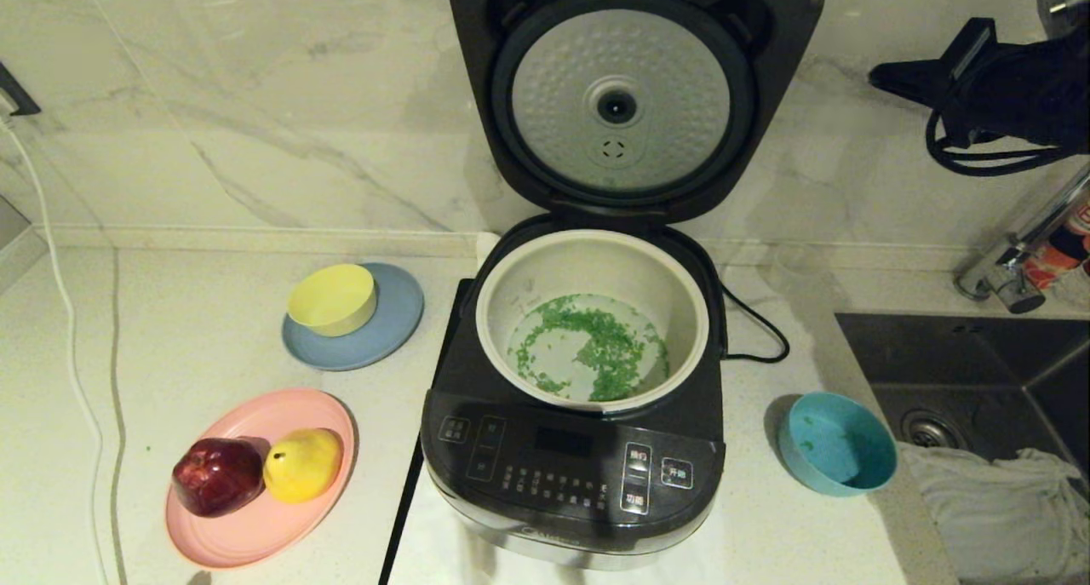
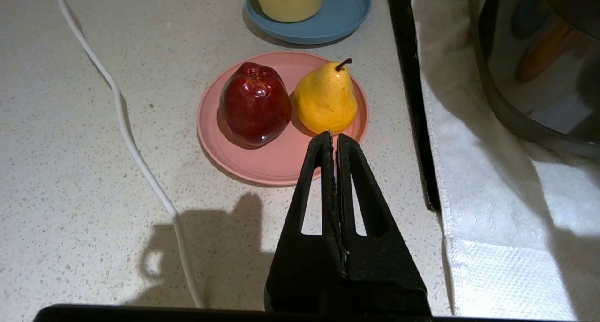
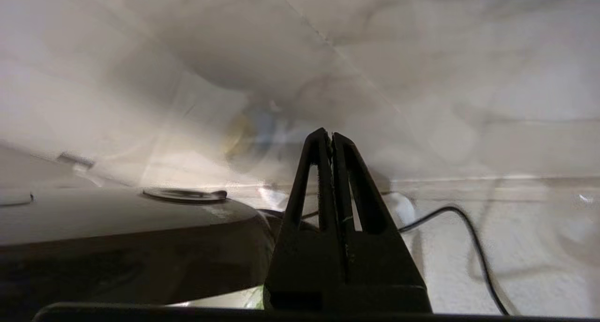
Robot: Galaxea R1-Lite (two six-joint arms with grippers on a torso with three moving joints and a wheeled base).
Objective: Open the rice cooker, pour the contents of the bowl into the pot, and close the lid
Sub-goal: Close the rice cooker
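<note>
The rice cooker (image 1: 570, 449) stands in the middle of the counter with its lid (image 1: 779, 74) raised upright, showing the dimpled silver inner plate (image 1: 630, 100). The cream pot (image 1: 588, 270) sits inside, and the green contents (image 1: 605, 346) are scattered over its bottom. The teal bowl (image 1: 839, 444) rests on the counter right of the cooker, holding only a few green specks. My right gripper (image 1: 886, 77) hovers shut at the upper right, behind and beside the lid's back (image 3: 117, 228). My left gripper (image 2: 333, 135) is shut above the counter near the pink plate, left of the cooker.
A yellow bowl (image 1: 332, 298) sits on a blue-grey plate (image 1: 392, 329). A pink plate (image 1: 255, 525) holds a red apple (image 1: 217, 476) and a yellow pear (image 1: 302, 464). A sink (image 1: 979, 372), a faucet (image 1: 1022, 244) and a white cloth (image 1: 996, 508) lie at the right. A white cable (image 1: 68, 329) runs along the left.
</note>
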